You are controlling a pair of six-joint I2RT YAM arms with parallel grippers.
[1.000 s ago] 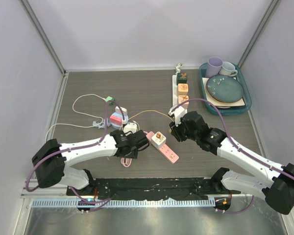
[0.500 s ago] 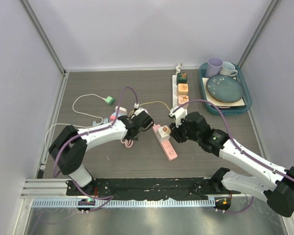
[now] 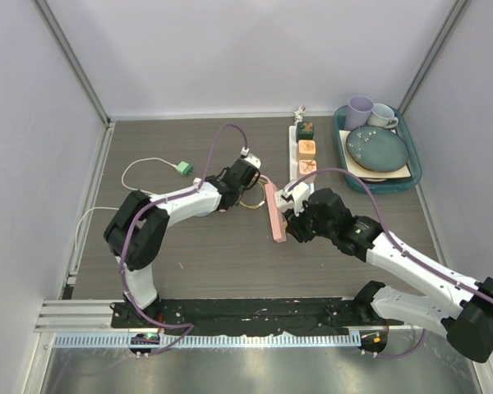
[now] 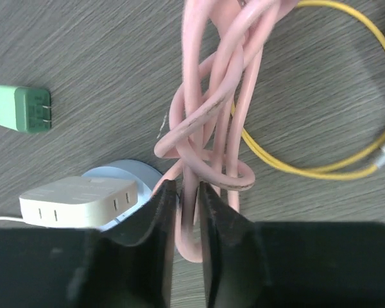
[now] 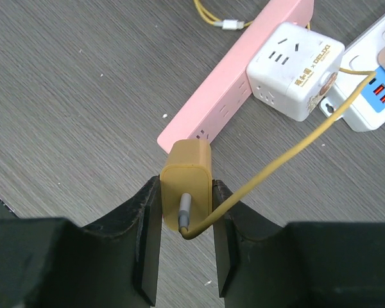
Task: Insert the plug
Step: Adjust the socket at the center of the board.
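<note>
Pink strip (image 3: 273,215) swung round, left gripper (image 4: 187,192) clamped on its cord (image 4: 208,109), right gripper (image 5: 186,192) pinching yellow plug (image 5: 186,165).

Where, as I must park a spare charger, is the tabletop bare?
Bare: the dark wooden tabletop behind the green plug, and the near strip in front of the pink power strip. Crowded: around that strip and the teal tray.

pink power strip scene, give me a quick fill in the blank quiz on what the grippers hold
The left gripper is shut on a bundled cable that is ____ in colour.
The right gripper holds a yellow plug above the end of the pink ____.
The cube adapter seated on that strip is ____.
The loose plug in the left wrist view is ____.
Missing: pink; power strip; white; green.
</note>
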